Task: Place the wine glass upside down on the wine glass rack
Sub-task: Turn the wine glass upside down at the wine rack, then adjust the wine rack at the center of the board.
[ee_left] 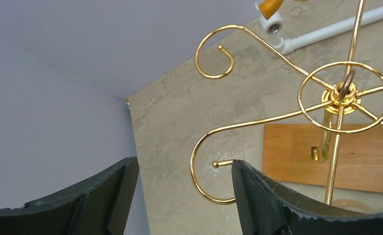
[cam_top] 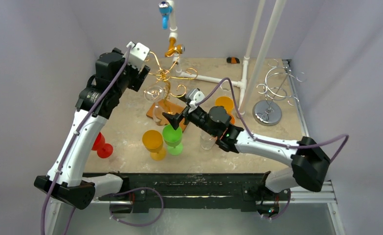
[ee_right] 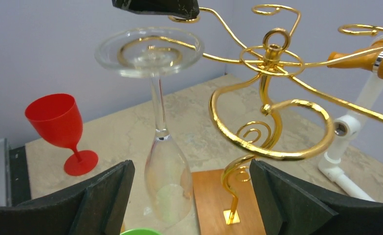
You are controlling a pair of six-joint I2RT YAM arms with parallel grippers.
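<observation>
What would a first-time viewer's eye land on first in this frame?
A clear wine glass hanging upside down from the gold rack at mid-table, its foot resting on a curled arm. Then the bright cups in front: a red goblet at the left, an orange goblet and a green goblet near the centre.

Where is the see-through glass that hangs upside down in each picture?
Top external: the clear glass hangs on the left side of the gold rack, just left of the picture's middle.
Left wrist: not seen in it.
Right wrist: left of the middle, foot up on a gold curl and bowl down.
Shared landmark: the rack's wooden base, which shows in all three views.
</observation>
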